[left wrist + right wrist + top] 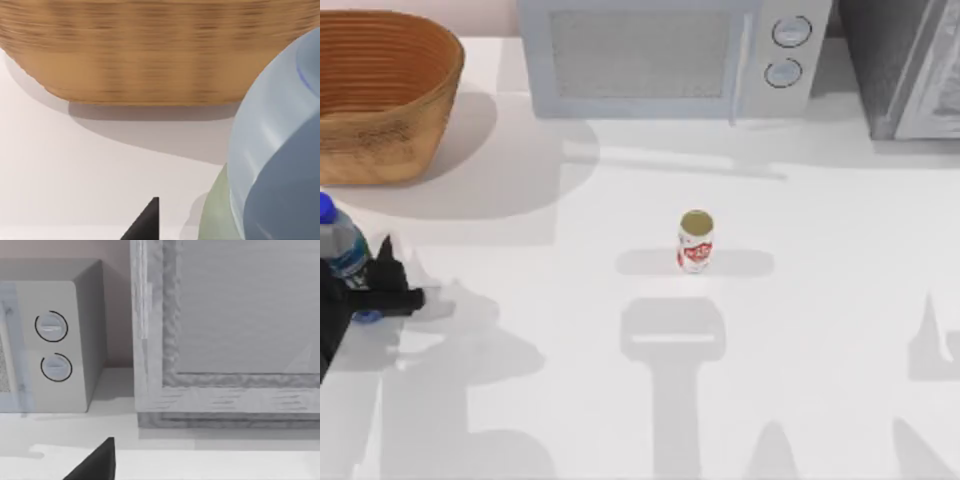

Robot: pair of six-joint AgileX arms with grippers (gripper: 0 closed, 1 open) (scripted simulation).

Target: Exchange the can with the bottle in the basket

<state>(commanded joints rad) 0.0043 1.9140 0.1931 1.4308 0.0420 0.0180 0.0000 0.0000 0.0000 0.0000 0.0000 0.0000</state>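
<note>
White table [820,330], microwave [660,60] at back. Left claw [365,290] at the table's left edge grips the bottle [340,245], upright. Basket [380,90] lies just beyond the claw, near. Can [695,241] stands upright mid-table, well right of it. Left arm nearer.

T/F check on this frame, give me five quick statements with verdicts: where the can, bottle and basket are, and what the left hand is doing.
1. The can stands upright mid-table. True.
2. The bottle is inside the basket. False: it is outside, at the table's left edge, in front of the basket.
3. The left hand is at the bottle. True.
4. The can lies in the basket. False: it is on the table, well apart from it.
5. A microwave sits at the back of the table. True.
</note>
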